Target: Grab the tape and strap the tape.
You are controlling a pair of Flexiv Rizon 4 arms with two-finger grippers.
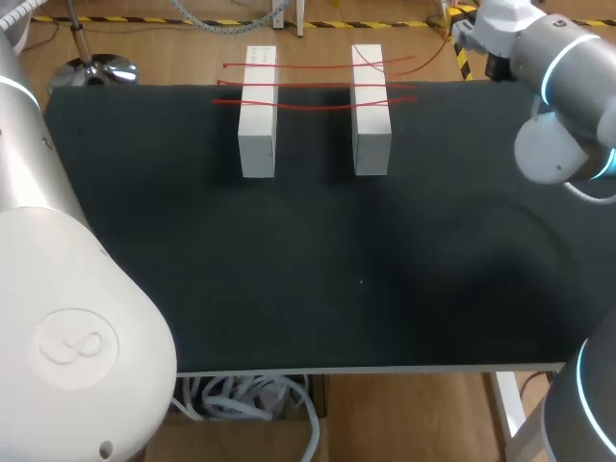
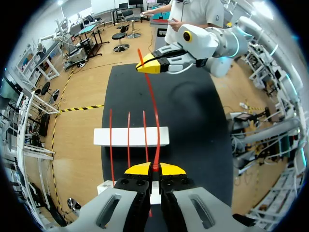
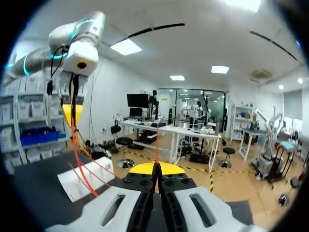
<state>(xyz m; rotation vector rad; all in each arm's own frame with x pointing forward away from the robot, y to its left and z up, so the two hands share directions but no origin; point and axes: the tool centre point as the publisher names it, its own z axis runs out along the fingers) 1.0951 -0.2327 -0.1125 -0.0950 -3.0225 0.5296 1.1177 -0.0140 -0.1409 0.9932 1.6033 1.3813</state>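
Thin red tape (image 2: pixel 151 104) runs between left pincer (image 2: pixel 154 168) and right pincer (image 3: pixel 157 166), each closed tight on it. Only the head view shows both white blocks (image 1: pixel 258 115) in full under red strands (image 1: pixel 313 87).

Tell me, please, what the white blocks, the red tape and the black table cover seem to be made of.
White blocks: probably foam or painted wood; matte, sharp-edged, uniform faces.
Red tape: likely thin plastic strapping; narrow and smooth, the held strip curves without kinking.
Black table cover: seemingly cloth or felt; dull, no glare, faint soft creases.
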